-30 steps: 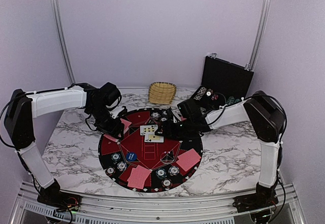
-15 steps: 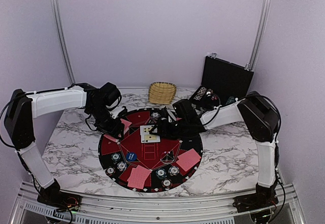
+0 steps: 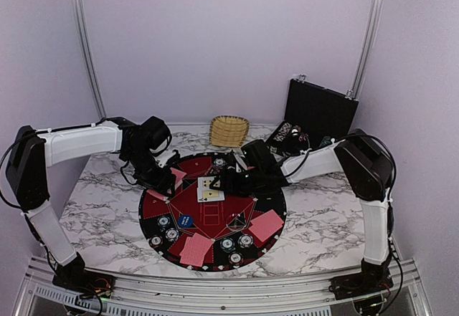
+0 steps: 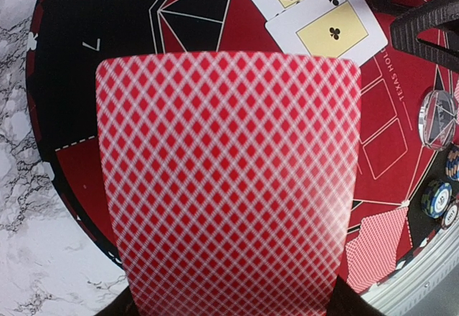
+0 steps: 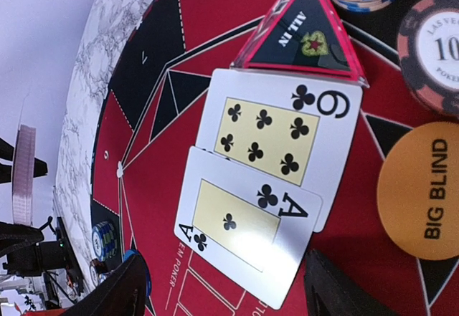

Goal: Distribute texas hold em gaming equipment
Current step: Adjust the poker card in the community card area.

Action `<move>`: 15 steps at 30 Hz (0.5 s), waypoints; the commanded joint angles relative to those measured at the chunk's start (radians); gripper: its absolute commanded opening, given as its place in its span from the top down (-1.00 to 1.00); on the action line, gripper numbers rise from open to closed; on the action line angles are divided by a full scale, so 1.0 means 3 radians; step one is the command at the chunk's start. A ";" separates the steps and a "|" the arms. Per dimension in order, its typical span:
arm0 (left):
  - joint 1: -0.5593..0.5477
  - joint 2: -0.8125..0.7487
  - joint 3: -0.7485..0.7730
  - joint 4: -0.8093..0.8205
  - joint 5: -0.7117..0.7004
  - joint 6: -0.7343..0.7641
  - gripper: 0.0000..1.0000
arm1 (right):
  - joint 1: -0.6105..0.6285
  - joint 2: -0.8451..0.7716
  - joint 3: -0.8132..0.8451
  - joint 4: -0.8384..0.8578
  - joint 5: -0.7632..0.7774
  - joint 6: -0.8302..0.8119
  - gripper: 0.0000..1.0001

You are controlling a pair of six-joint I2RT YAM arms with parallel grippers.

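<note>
Marble table (image 3: 93, 208) carries the round mat (image 3: 215, 219). At the left, the left claw (image 3: 163, 178) is closed on a red-backed card (image 4: 229, 173), which it seems to pinch only at the near edge, above the mat. So small a hold may let the card twist or slip out.

At the right, the right claw (image 5: 231, 289) stands wide. The ace of clubs (image 5: 237, 223) lies between its fingers, overlapping the six of clubs (image 5: 265, 133) just beyond. Closing could take both cards, or push them against the big blind disc (image 5: 430, 190) beside them.

Compared with a second ago, the right claw has reached further left, while the left claw has not moved.
</note>
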 commanded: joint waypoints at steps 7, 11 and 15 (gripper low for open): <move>0.0017 -0.0149 -0.0019 0.0045 0.0015 0.0032 0.15 | 0.0278 -0.0379 0.0034 -0.0207 0.0109 -0.0083 -0.50; 0.0017 -0.0142 -0.0004 0.0045 -0.0046 0.0012 0.15 | 0.0424 -0.0305 0.0061 -0.0147 0.0037 -0.0020 -0.50; 0.0017 -0.0155 -0.0008 0.0040 -0.0055 0.0010 0.15 | 0.0518 -0.0180 0.0123 -0.0116 -0.0005 0.0019 -0.50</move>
